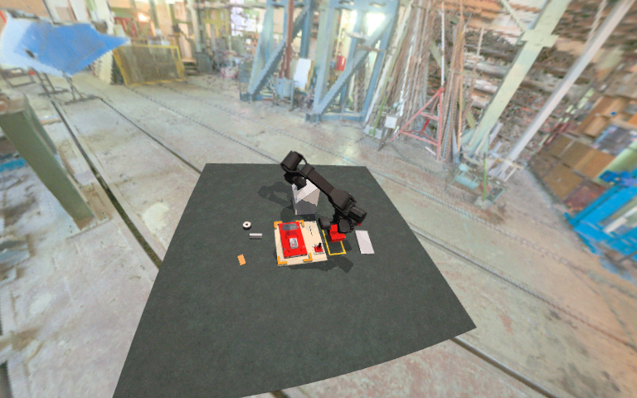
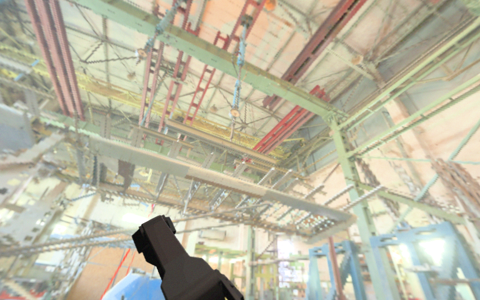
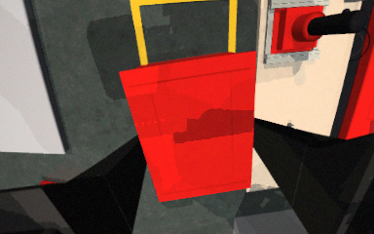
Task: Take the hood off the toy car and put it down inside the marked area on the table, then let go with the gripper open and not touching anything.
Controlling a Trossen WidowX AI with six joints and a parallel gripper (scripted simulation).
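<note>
The hood (image 1: 337,233) (image 3: 195,97) is a flat red rectangular panel. My gripper (image 1: 337,229) (image 3: 196,131) is shut on it, one black finger at each long side in the wrist view. The marked area is a yellow outline (image 1: 337,254) (image 3: 140,39) on the dark table. The hood hangs over its near part in the wrist view and hides that part; the far bar and parts of both sides show. The height of the hood is hard to tell. The red toy car (image 1: 287,249) (image 3: 364,107) sits on a cream board (image 1: 319,256) (image 3: 292,97), left of the outline in the top view.
A red block with a black lever (image 1: 318,248) (image 3: 292,31) stands on the board beside the outline. A white panel (image 1: 365,242) (image 3: 29,88) lies on the other side. A grey box (image 1: 305,205) (image 3: 273,223) stands behind. An orange piece (image 1: 241,259) and a grey bar (image 1: 255,235) lie farther left.
</note>
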